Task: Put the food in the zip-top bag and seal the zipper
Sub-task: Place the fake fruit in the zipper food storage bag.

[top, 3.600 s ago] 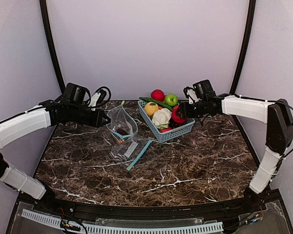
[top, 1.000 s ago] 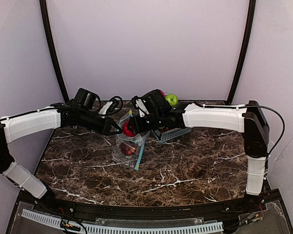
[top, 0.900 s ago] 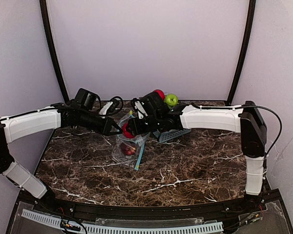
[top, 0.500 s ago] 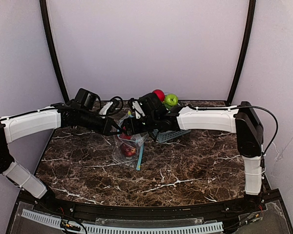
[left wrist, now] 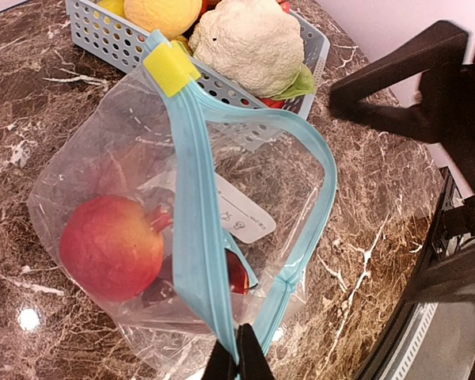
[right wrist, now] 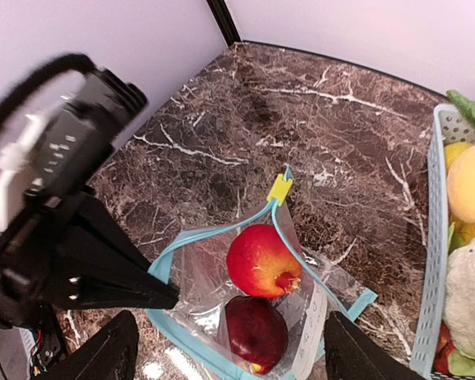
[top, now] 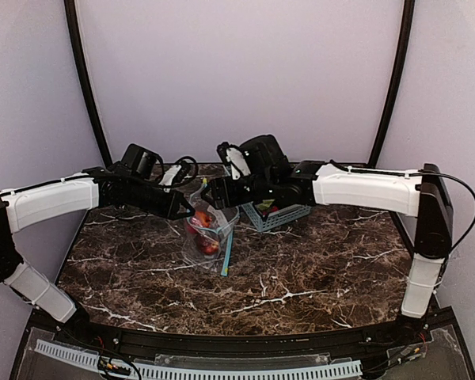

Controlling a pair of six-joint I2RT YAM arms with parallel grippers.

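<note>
The clear zip-top bag with a light-blue zipper band stands open on the marble table. Its yellow slider sits at the far end. Two pieces of food lie inside it: a red-and-yellow fruit and, under it, a dark red apple. My left gripper is shut on the near blue rim and holds the mouth up. My right gripper hangs open above the mouth, with nothing between its fingers. The top view shows the right gripper just right of the left gripper.
A light-blue lattice basket stands to the right of the bag, a little further back. It holds a white cauliflower, a yellow-orange fruit and other food. The basket wall nearly touches the bag. The right arm crosses over the basket.
The right gripper carried a red fruit from the basket to the bag, opened and let it drop in. It then rose. The left gripper kept its hold.
</note>
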